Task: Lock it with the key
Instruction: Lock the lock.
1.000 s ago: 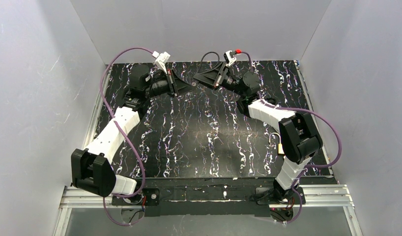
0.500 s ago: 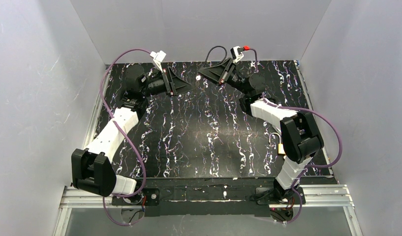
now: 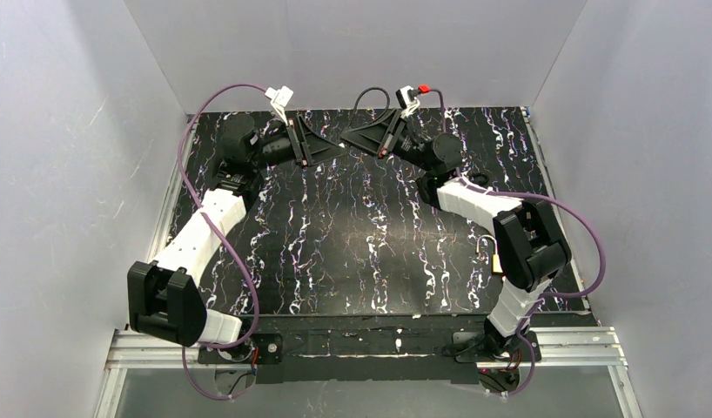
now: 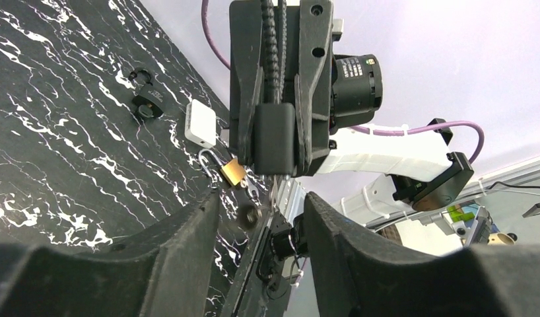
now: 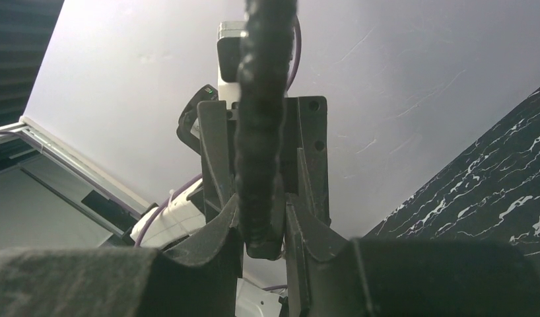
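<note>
The brass lock [image 3: 492,258] lies at the table's right side, half hidden by my right arm's elbow. In the left wrist view the lock [image 4: 232,170] shows its silver shackle, and a silver key [image 4: 253,192] sticks out at its bottom end. My left gripper [image 3: 341,146] and right gripper [image 3: 347,139] face each other tip to tip at the far middle, far from the brass lock. The left gripper [image 4: 262,205] is open and empty. The right gripper [image 5: 264,214] has its jaws only narrowly apart, with a black cable lock held between them.
A small black padlock [image 4: 147,105] and a white square block [image 4: 201,124] lie beyond the brass lock. A dark ring-shaped key head hangs in the air at the end of the black lock in my right gripper. White walls close in the table on three sides.
My right gripper lifted toward the back wall, then came back down toward the left gripper. My left gripper shifted slightly toward the far edge. The brass lock has not moved.
</note>
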Available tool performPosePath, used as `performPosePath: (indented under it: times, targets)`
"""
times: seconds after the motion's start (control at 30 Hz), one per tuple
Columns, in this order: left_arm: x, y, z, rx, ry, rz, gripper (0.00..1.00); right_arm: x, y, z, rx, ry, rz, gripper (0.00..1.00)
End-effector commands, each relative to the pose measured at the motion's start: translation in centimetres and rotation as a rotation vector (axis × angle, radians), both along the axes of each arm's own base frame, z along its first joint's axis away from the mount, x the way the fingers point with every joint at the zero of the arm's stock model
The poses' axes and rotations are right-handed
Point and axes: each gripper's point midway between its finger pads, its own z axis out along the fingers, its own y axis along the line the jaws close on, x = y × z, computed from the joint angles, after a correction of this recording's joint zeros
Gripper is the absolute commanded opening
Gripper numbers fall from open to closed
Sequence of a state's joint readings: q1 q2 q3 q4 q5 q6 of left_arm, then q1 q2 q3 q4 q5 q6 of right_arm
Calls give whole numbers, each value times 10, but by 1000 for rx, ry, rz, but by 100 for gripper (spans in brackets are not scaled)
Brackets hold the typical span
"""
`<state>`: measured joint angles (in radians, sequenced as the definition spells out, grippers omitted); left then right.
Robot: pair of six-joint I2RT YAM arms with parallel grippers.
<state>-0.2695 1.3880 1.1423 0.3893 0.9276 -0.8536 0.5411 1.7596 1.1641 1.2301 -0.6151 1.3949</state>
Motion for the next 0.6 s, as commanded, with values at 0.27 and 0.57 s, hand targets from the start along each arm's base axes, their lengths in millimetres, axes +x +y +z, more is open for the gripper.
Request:
performPosePath:
  times: [0.27, 0.57]
  targets:
    - [-6, -1, 26, -44, -94, -29, 4, -24, -6, 35, 60, -132, 2, 1]
    - [10, -3, 8, 43, -117, 51, 0, 18, 3, 7, -20, 54, -79, 1]
